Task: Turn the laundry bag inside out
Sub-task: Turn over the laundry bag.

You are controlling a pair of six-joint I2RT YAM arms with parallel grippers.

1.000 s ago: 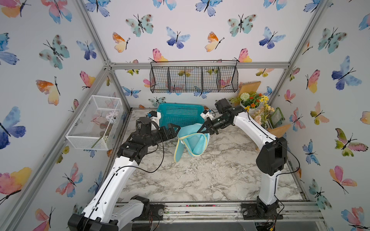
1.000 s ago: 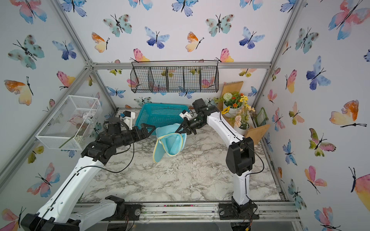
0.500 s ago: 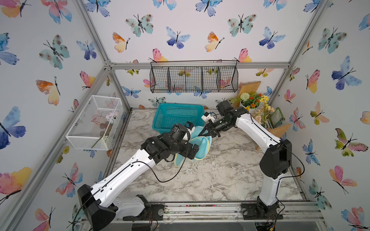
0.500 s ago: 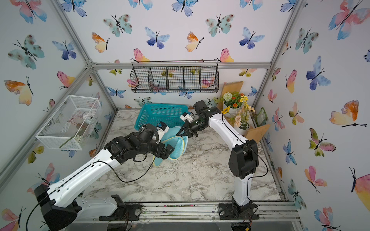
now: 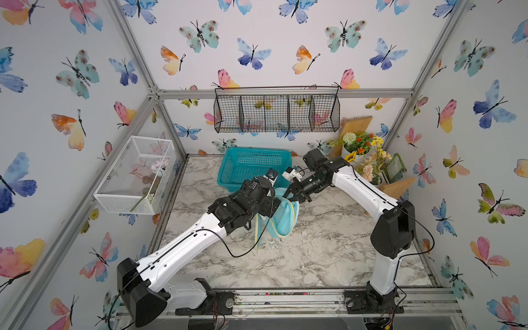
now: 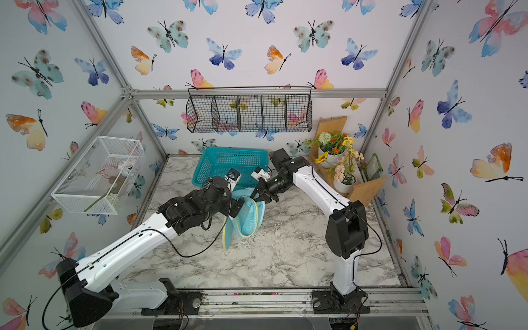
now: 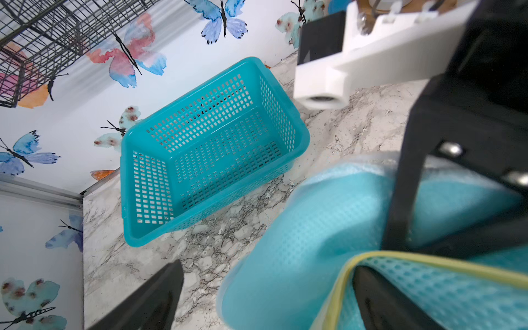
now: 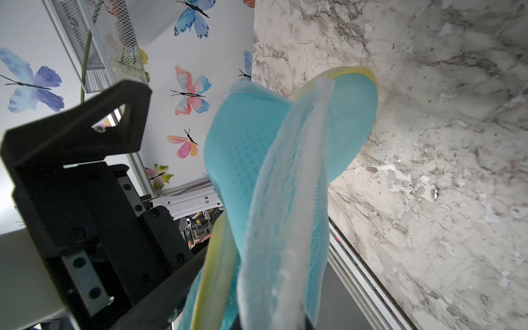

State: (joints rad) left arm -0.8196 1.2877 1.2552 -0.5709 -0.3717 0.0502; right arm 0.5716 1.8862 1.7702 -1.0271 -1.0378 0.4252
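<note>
Your right gripper (image 5: 297, 195) is pressed together on the bag (image 5: 283, 221) at its top edge. The bag hangs from that pinch over the middle of the table (image 5: 314, 257), just in front of the basket (image 5: 251, 164). You cannot tell from above whether the bag's lowest tip touches the marble.

Your left gripper (image 7: 268, 270) is spread wide at the bag's side, just beside the right one. In both top views the left wrist hides the fingers. The left wrist view shows them: one finger (image 7: 380, 303) sits inside the yellow-piped opening, seen through the mesh. The other finger (image 7: 148, 297) is outside, apart from the cloth and over bare table.

The right wrist view shows the bag folded into flat lobes, with a pale ribbed strip running down the nearest fold. There the cloth covers your right fingertips, so the pinch shows only from above.
</note>
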